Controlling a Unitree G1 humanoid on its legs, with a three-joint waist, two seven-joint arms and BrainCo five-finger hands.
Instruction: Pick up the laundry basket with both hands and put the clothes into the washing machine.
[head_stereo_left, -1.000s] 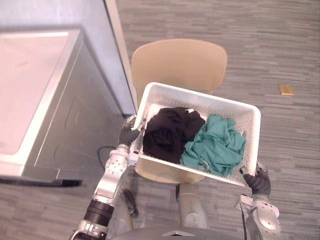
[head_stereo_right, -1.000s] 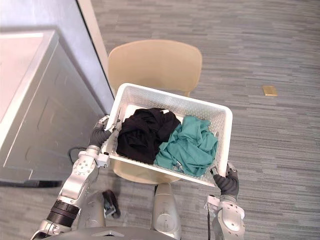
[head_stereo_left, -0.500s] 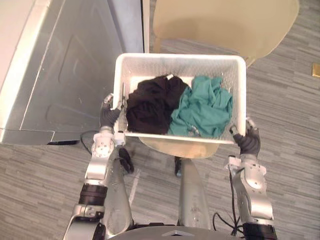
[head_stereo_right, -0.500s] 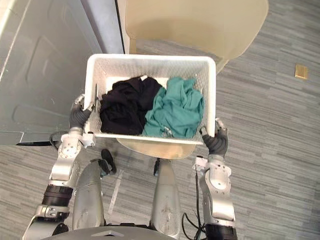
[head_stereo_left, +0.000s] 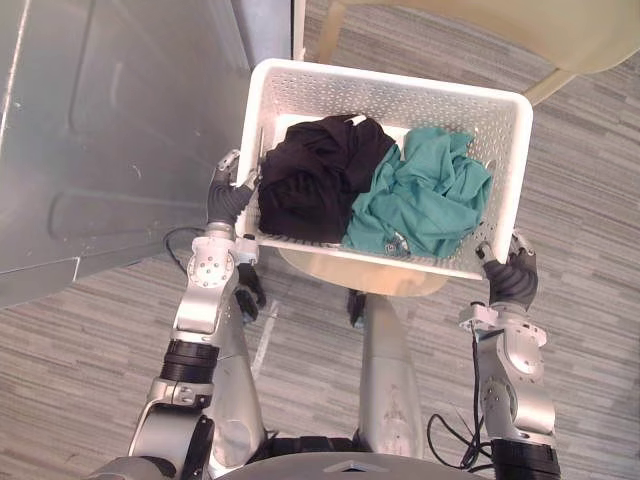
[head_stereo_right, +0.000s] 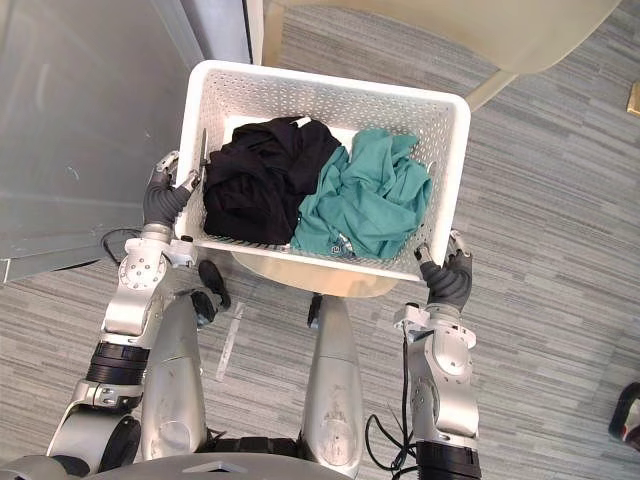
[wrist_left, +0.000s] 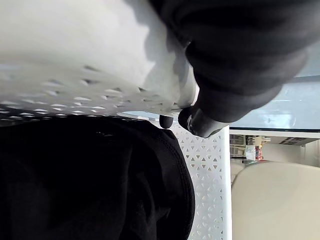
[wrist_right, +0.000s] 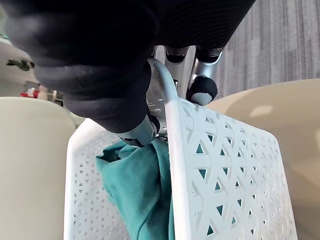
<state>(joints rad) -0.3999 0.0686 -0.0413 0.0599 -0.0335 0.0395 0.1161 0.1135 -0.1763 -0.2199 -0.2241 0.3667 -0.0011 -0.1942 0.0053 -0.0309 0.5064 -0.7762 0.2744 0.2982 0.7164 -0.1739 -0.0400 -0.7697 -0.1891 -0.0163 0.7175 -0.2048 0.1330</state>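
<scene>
White perforated laundry basket (head_stereo_left: 508, 160) held up off the floor between both hands, partly over a tan chair (head_stereo_left: 480, 25); left hand (head_stereo_left: 227, 197) clamped on the basket's left short side, fingers curled over the rim, dark fingertips (wrist_left: 197, 120) hooked inside next to the cloth in the left wrist view; right hand (head_stereo_left: 511, 281) grips the near right corner, thumb inside the wall, fingers (wrist_right: 202, 89) outside, rim pinched between them; black clothes (head_stereo_left: 318, 180) bunched in the left half, teal clothes (head_stereo_left: 425, 195) in the right half, the two piles touching; grey washing machine (head_stereo_left: 110, 120) just beside the basket's left side; striped grey floor (head_stereo_left: 90, 340) underneath
</scene>
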